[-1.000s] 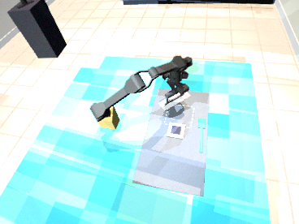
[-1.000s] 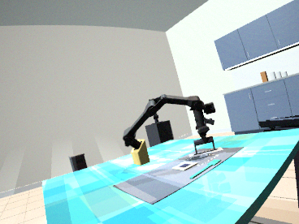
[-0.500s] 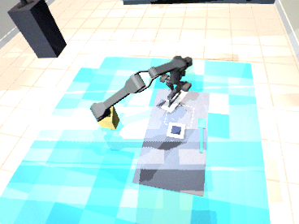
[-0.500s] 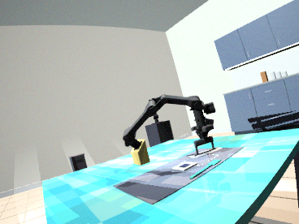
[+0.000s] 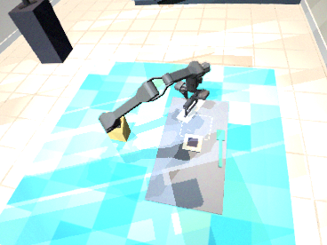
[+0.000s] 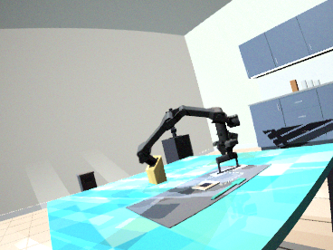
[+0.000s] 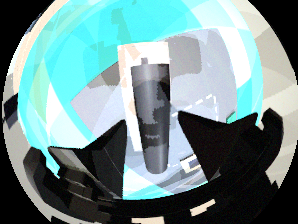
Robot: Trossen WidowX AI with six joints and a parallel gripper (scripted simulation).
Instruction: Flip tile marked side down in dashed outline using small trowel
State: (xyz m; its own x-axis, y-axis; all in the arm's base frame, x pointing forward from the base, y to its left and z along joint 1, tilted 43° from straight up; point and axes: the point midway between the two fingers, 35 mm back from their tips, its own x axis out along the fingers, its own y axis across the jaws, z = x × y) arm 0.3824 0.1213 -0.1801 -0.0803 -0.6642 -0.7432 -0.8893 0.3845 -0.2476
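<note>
The trowel (image 5: 190,106) (image 6: 227,158) (image 7: 151,115), a pale flat blade with a dark raised bar handle, stands on the far end of the mat (image 5: 209,170) (image 6: 156,210). My gripper (image 5: 191,95) (image 6: 226,151) (image 7: 152,119) is open just above the trowel; the handle shows between its fingers in the wrist view, with a gap on both sides. The tile (image 5: 198,147) (image 6: 199,187) (image 7: 190,164) lies flat, cream with a dark square facing up, at the near edge of the dashed outline (image 5: 212,126). Contact between fingers and handle is not visible.
A thin teal tool-like piece (image 5: 220,153) (image 6: 226,190) lies along the mat's right edge, beside the tile. A yellow block (image 5: 119,132) (image 6: 156,173) stands by the arm's base. The arm reaches over the table from the left.
</note>
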